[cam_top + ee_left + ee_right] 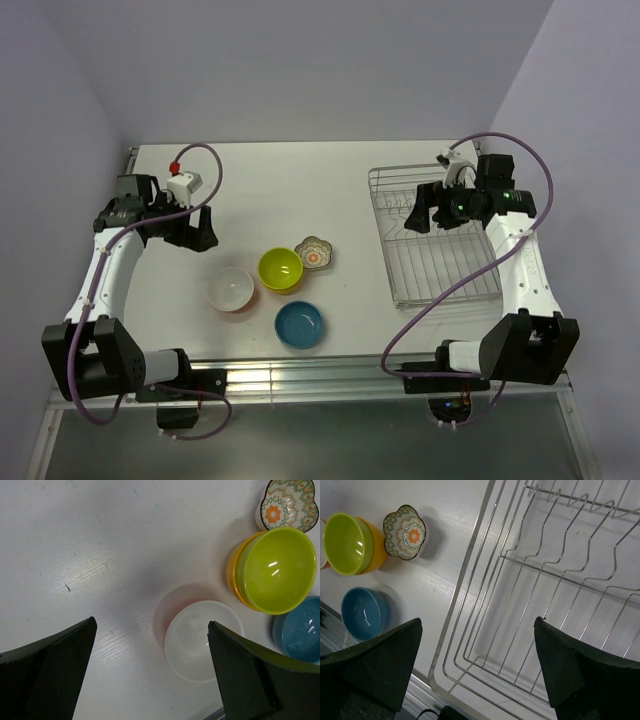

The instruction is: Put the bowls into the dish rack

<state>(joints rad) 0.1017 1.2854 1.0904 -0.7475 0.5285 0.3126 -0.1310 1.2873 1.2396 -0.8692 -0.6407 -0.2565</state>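
Jaws gape wide and empty on both sides, so centre your left gripper (200, 236) over the white bowl's (202, 640) rim before closing.

White bowl (231, 289); lime-green bowl (280, 268); orange bowl (379, 548), perhaps plain; blue bowl (299, 324); floral dish (315, 253); silver rack (437, 262).

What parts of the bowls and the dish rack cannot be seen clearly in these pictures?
- Orange bowl: every view, the lime-green bowl sits in it; only a strip shows.
- White bowl: left wrist, a finger of the left gripper covers its right part; right wrist, only a sliver at the left edge.
- Blue bowl: left wrist, cut by the right edge.
- Dish rack: top view, the right gripper covers part of its far half.
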